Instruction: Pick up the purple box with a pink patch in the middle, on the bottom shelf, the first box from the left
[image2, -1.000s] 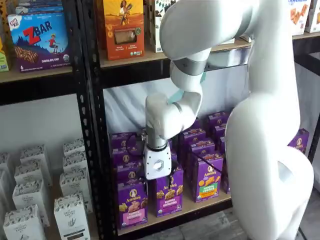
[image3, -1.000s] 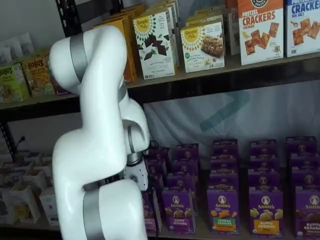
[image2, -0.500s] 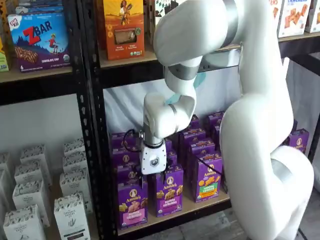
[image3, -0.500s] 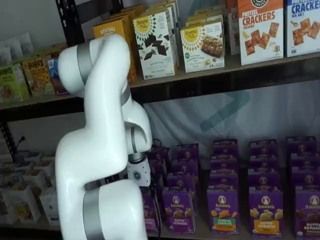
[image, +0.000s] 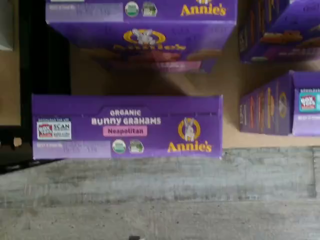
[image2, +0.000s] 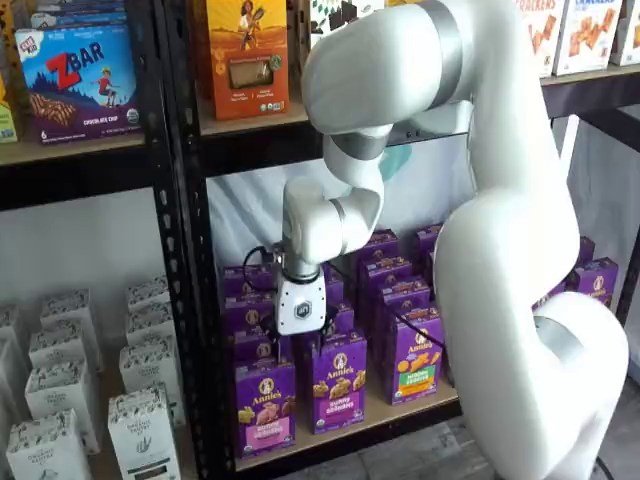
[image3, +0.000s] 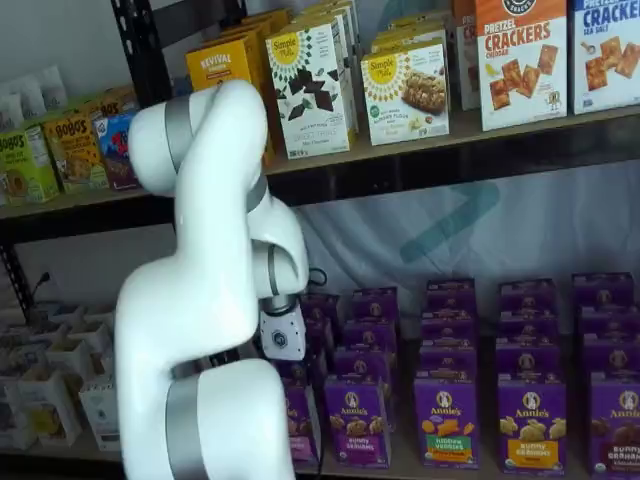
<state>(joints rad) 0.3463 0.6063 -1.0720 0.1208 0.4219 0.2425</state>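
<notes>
The purple box (image2: 265, 405) stands upright at the front left of the bottom shelf (image2: 345, 437), with its pink patch (image2: 265, 432) across the lower front. In a shelf view it is half hidden behind the arm (image3: 299, 425). The wrist view looks down on its top (image: 127, 127), which has a rabbit logo and a small pink Neapolitan label (image: 125, 131). My gripper (image2: 302, 338) hangs above the front row, in line with this box. Its white body shows in both shelf views. The fingers are too dark against the boxes to read.
Rows of purple Annie's cartons (image2: 338, 385) fill the bottom shelf, one with a green-and-orange patch (image2: 415, 365). A black post (image2: 185, 300) stands just left of the box. White cartons (image2: 140, 430) sit in the left bay. Grey floor (image: 160, 200) lies before the shelf.
The gripper has shifted a little to the left, above the front row of boxes. The arm's upper links have swung left with it. No box has moved.
</notes>
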